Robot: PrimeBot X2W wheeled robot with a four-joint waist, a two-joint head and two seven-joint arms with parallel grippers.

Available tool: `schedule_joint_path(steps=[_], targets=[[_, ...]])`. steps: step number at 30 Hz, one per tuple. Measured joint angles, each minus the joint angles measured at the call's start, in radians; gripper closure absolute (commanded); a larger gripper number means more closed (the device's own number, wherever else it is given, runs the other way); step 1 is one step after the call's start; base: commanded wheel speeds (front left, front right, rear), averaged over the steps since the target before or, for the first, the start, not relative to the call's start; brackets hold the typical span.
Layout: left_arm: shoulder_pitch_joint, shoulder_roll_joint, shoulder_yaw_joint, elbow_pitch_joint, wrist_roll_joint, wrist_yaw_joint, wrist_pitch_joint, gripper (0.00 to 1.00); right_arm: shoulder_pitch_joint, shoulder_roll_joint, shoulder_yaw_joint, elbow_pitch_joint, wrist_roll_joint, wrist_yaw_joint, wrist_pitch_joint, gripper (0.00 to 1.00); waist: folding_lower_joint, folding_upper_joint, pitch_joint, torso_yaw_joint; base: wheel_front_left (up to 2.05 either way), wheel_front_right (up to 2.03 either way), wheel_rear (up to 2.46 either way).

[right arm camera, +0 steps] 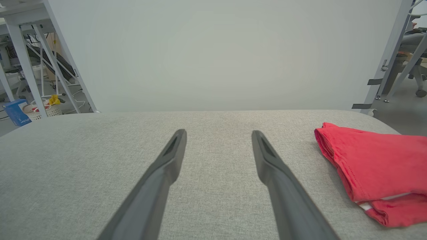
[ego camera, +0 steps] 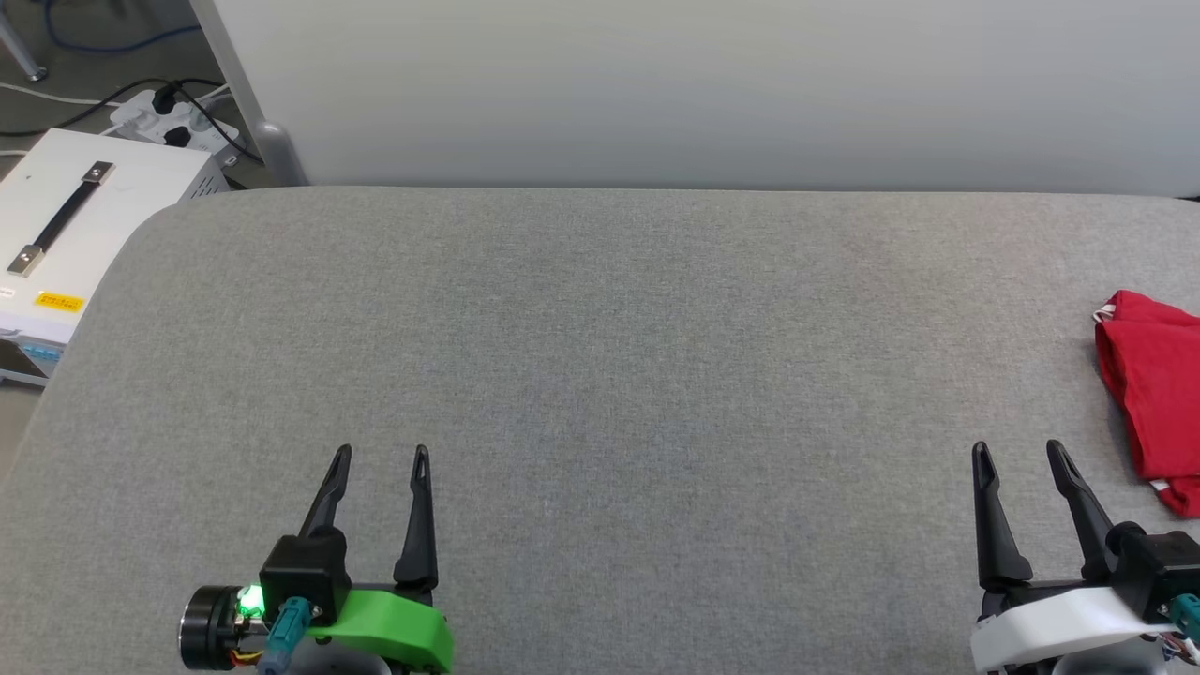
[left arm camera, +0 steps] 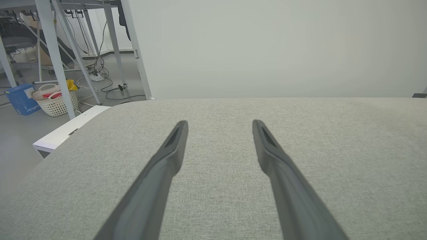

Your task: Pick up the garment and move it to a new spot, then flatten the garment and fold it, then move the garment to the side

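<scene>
Garment [ego camera: 1155, 394]: red folded bundle at the far right of the grey table [ego camera: 600, 319], cut off by the head view's edge, long axis running near to far, white trim at the near end. From the left: white case [ego camera: 84, 216] beyond the table's corner, well apart; left gripper [ego camera: 382, 454], fingers spread wide, empty, far from the bundle; right gripper [ego camera: 1016, 448], likewise wide and empty, just left of the bundle's near end. Nearer arm: the right. Nothing between to block a short reach rightward.
</scene>
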Motion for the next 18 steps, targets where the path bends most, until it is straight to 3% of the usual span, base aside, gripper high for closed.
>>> schedule_joint_path(steps=[1, 2, 18], targets=[[0.000, 0.000, 0.000, 0.001, 0.000, 0.000, 0.000, 0.00, 0.000, 0.000, 0.001, 0.000, 0.000, 0.000, 0.000, 0.00, 0.0000, 0.0000, 0.000, 0.000, 0.00, 0.00, 0.00], [0.000, 0.000, 0.000, 0.001, 0.001, 0.000, 0.001, 1.00, 0.000, 0.000, 0.001, 0.000, 0.000, 0.000, 0.000, 1.00, 0.0000, 0.0000, 0.000, 0.000, 0.00, 0.00, 0.00], [0.000, 0.000, 0.004, -0.004, 0.001, 0.000, 0.024, 1.00, 0.000, 0.000, 0.005, -0.001, -0.005, 0.000, 0.022, 1.00, 0.0000, 0.0000, -0.004, -0.003, 0.00, 0.00, 0.00]])
